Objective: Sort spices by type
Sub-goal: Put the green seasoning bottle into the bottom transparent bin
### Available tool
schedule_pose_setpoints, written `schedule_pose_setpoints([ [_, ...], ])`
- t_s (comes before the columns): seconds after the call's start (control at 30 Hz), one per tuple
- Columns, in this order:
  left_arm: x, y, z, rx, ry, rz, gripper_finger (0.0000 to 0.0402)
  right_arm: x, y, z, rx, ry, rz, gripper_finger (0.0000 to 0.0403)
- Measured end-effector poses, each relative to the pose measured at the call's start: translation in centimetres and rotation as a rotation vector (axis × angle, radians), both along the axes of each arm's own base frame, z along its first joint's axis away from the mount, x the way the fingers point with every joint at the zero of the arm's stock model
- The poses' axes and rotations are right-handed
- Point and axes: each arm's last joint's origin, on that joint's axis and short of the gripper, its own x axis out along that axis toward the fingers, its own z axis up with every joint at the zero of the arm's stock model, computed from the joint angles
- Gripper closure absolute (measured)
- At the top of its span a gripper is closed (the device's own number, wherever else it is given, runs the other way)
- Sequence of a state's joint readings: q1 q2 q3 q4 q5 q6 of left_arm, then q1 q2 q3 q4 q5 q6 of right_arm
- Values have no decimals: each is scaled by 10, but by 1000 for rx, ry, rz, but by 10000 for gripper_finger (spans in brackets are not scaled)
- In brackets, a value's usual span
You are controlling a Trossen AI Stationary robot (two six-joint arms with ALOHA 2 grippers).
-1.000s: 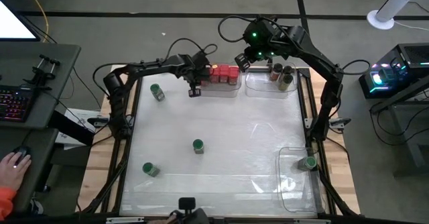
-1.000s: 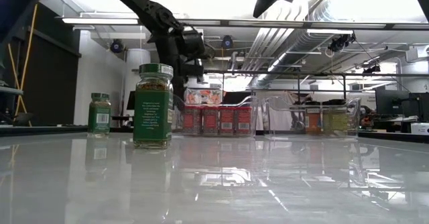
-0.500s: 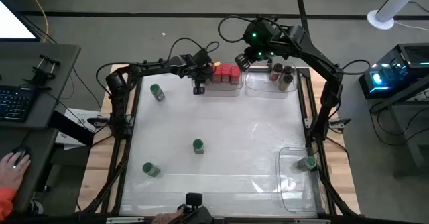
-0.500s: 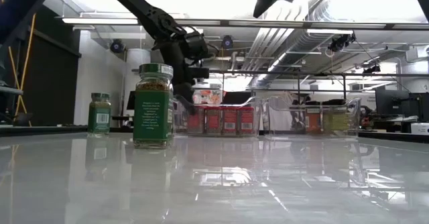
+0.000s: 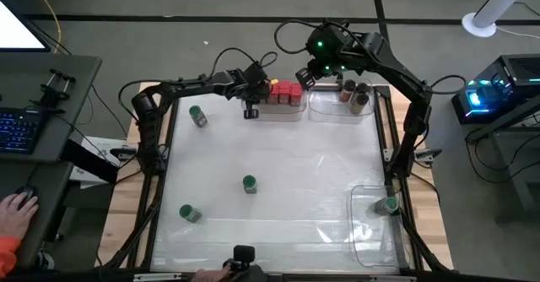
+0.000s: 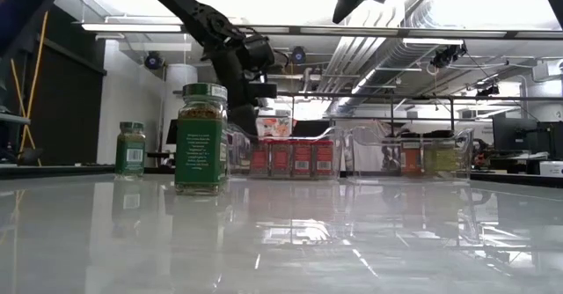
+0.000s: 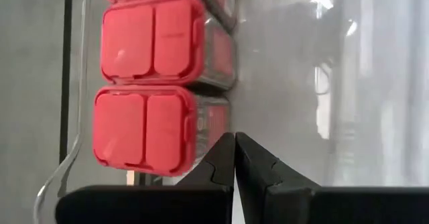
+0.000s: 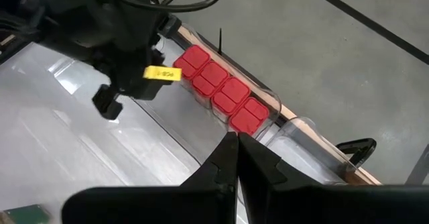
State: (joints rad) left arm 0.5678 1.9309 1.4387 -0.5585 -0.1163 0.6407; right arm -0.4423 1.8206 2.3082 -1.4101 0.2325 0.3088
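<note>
Several red-capped spice jars [image 5: 284, 93] stand in a row in a clear bin [image 5: 283, 114] at the far edge. My left gripper [image 5: 251, 111], shut and empty, slants down at that bin's left end, beside the end jar [image 7: 146, 127]. My right gripper [image 5: 302, 79], shut and empty, hangs high above the far edge, over the row [image 8: 224, 90]. Dark-capped jars [image 5: 355, 95] stand in a second bin [image 5: 333, 113]. Green-capped jars stand upright on the table at the far left [image 5: 197, 116], the middle [image 5: 249, 183] and the near left [image 5: 189, 214]. Another [image 5: 389, 204] stands in a near-right bin. My left gripper [image 7: 234, 143] has its shut fingertips at the left end of the red jars' bin, next to the end jar's side [image 7: 213, 123]. I cannot tell whether the fingertips touch the clear wall.
The near-right bin [image 5: 371, 235] lies by the table's right edge. Free white tabletop [image 5: 304, 172] stretches between the far bins and the near green jars. Desks, a keyboard and a person's hand [image 5: 15, 204] are off the table's left.
My left gripper has gone a little toward the table's right edge, up to the bin's left end, and has tipped its fingers up somewhat, staying shut. The row of red-capped jars now stands slightly farther right than before.
</note>
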Motion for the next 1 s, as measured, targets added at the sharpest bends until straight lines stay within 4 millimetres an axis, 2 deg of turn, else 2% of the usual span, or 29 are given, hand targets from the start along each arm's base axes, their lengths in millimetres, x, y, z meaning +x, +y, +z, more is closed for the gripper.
schedule_pose_setpoints([
  [0.13,-4,-7,16,6,-21,15,401,0,0,0,-2,1,2,402],
  [0.23,-12,-14,34,-13,-62,69,401,0,0,0,-12,12,20,402],
  [0.37,-31,-31,58,-171,-91,140,401,0,0,0,-25,26,44,402],
  [0.47,-45,-52,77,-306,-103,132,401,0,0,0,-39,40,68,402],
  [0.6,-65,-92,97,-305,-127,59,401,3,-3,-1,-57,39,84,402],
  [0.7,-85,-121,99,-284,-180,23,401,8,-5,-5,-59,58,97,402],
  [0.83,-112,-153,85,-354,-243,55,401,14,-7,-15,-40,109,114,402],
  [0.93,-124,-176,78,-431,-272,23,401,15,-1,-19,-33,158,159,402],
  [1.0,-125,-185,78,-450,-305,4,402,16,3,-20,-27,173,172,402],
])
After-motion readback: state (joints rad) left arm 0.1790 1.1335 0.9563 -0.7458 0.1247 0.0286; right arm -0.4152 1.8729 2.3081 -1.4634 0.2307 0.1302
